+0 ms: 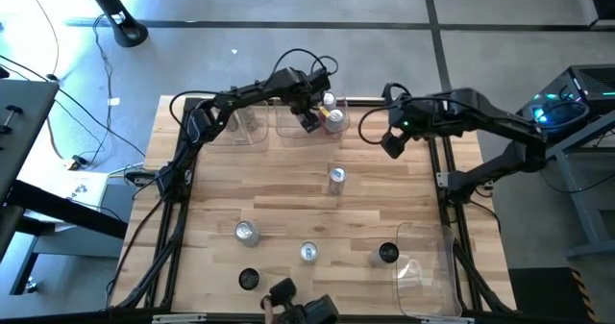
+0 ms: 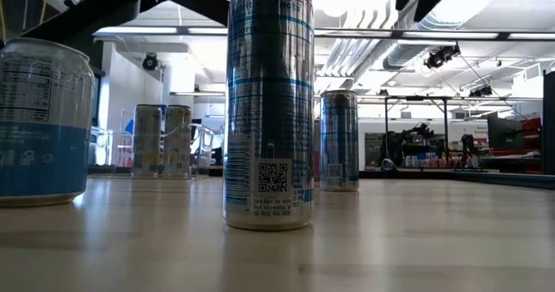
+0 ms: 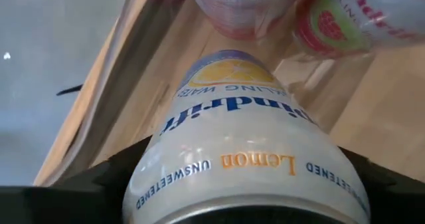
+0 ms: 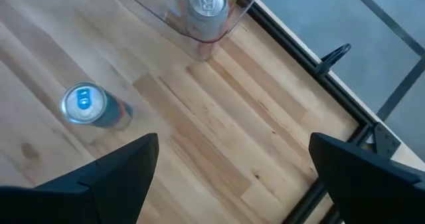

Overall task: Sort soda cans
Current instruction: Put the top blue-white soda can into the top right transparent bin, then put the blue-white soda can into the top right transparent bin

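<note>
Overhead, left gripper [image 1: 309,122] jaws around lemon can [image 3: 242,144] in bin [image 1: 293,130]; right jaws apart

Two arms over a wooden table [image 1: 288,199] of soda cans

Left gripper [image 1: 312,115] at twelve o'clock, over a clear bin [image 1: 288,130] holding cans [image 1: 332,112]; right gripper [image 1: 392,143] at one o'clock; a silver can [image 1: 336,178] centre; four cans [image 1: 307,253] toward six.

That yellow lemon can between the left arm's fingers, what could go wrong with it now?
The white-and-yellow lemon soda can sits between the left gripper fingers over the clear plastic bin. It might strike the pink-labelled cans already inside and topple them, or land tilted.
</note>
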### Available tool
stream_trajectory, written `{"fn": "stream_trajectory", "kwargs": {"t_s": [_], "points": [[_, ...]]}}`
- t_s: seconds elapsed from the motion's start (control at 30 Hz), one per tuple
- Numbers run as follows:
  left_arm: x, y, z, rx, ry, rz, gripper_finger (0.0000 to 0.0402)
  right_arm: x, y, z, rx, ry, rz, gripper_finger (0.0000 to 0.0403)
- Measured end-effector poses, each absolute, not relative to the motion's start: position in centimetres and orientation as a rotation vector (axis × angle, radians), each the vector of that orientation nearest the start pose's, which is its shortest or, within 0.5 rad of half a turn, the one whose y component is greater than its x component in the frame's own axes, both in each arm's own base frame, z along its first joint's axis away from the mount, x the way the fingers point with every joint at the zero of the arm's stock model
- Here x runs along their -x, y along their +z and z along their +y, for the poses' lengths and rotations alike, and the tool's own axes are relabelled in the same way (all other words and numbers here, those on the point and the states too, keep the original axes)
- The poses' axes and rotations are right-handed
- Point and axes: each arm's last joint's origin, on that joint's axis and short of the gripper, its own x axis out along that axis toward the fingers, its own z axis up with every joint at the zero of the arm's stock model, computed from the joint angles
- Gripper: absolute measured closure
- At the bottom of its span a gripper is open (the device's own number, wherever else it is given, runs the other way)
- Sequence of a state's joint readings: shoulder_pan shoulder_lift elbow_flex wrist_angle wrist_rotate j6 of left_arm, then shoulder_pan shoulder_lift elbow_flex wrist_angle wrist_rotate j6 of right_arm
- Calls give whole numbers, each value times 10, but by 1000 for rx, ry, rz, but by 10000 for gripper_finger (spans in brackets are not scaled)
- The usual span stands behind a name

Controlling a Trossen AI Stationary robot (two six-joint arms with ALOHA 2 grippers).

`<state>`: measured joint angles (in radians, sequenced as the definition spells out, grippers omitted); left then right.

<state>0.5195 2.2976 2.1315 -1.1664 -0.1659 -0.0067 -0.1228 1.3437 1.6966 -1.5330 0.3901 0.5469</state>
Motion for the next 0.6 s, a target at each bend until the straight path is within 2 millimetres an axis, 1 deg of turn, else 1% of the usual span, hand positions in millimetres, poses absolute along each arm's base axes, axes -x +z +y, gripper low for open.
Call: {"fn": "stream_trajectory", "kwargs": {"t_s": [0.07, 0.13, 0.27, 0.4, 0.6], "points": [[-405, 228, 238, 238, 577, 1329, 30, -204, 414, -34, -312, -747, 1014, 18], [-404, 230, 239, 238, 579, 1320, 16, -206, 414, -32, -312, -738, 1003, 18], [-404, 229, 241, 266, 557, 1311, 30, -209, 415, -30, -313, -725, 980, 18], [-403, 233, 240, 276, 559, 1309, 31, -209, 415, -30, -311, -721, 979, 18], [-398, 258, 238, 279, 555, 1328, 29, -209, 415, -30, -299, -714, 980, 18]]}}
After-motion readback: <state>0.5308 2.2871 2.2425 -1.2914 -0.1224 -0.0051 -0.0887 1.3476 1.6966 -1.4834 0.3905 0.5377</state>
